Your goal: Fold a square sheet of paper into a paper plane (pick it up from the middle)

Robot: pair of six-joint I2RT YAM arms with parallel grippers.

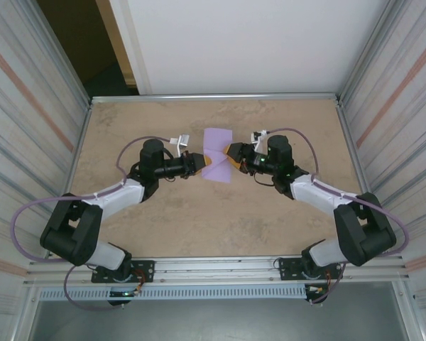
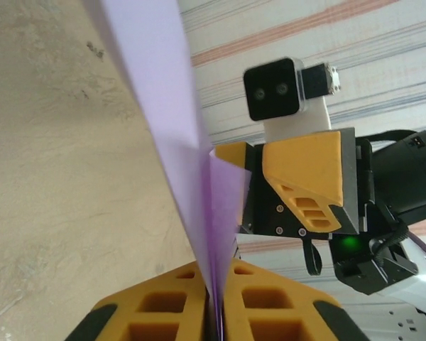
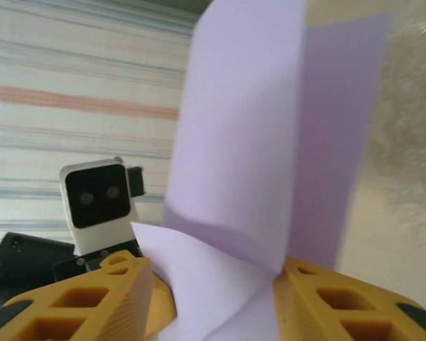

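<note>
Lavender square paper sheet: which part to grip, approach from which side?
Grip the lavender square paper sheet at the middle of its side edges, coming in level from left and right. It is thin and narrows to a creased waist there, which probably gives the firmest bite. The left gripper is shut on one mid-edge. The right gripper straddles the opposite one, jaws apart.

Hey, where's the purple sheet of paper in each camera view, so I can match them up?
Top external: the purple sheet lies just above picture centre.
Left wrist: the sheet rises from bottom centre, pinched between the left fingers, to the upper left.
Right wrist: the sheet stands mid-frame, above the right fingers.
Shared landmark: the tan table.
</note>
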